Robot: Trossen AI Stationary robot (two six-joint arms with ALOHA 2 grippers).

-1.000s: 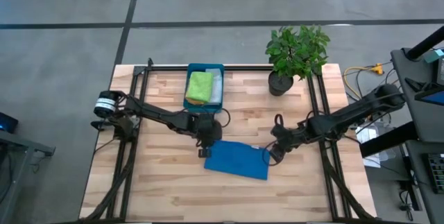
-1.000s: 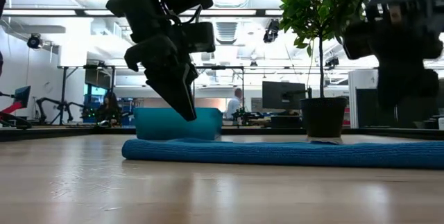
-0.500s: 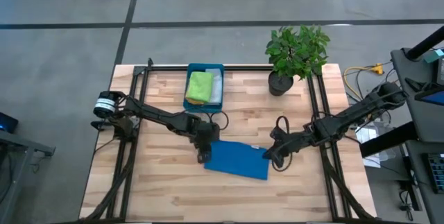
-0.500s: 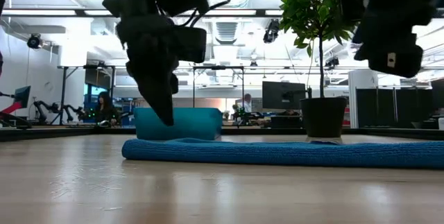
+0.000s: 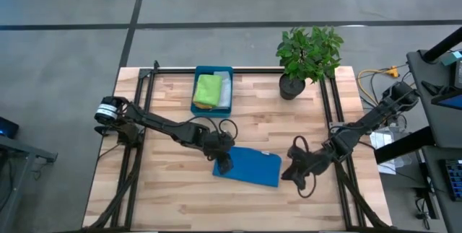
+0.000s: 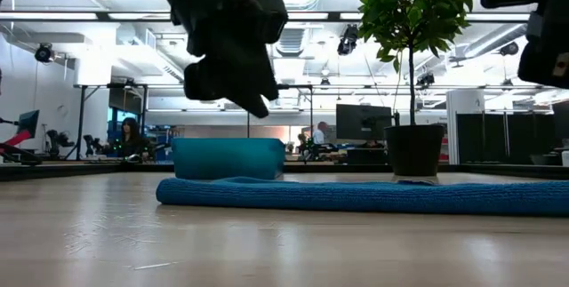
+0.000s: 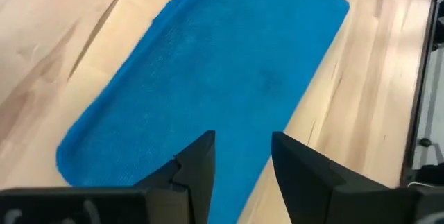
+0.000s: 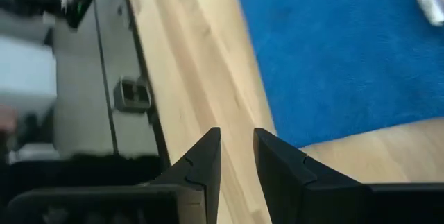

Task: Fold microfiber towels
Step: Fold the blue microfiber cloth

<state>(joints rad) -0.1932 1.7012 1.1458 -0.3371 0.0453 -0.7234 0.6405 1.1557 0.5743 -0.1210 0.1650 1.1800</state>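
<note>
Here the blue towel (image 5: 249, 166) lies flat mid-worktop (image 5: 166, 197), released for its next fold — left gripper (image 5: 225, 164) hovers over its edge and right gripper (image 5: 291, 172) just beside it (both fingers apart, empty).

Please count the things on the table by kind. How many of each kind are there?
Blue towel: 1
Lime green towel: 1
Pale cloth under it, colour unclear: 1
Yellow towel under the green one: 1
Teal tray: 1
Potted plant: 1
Total: 6

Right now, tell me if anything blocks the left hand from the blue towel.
Nothing visible does. The left hand hovers open directly over the blue towel, which lies flat on the bare table.
</note>
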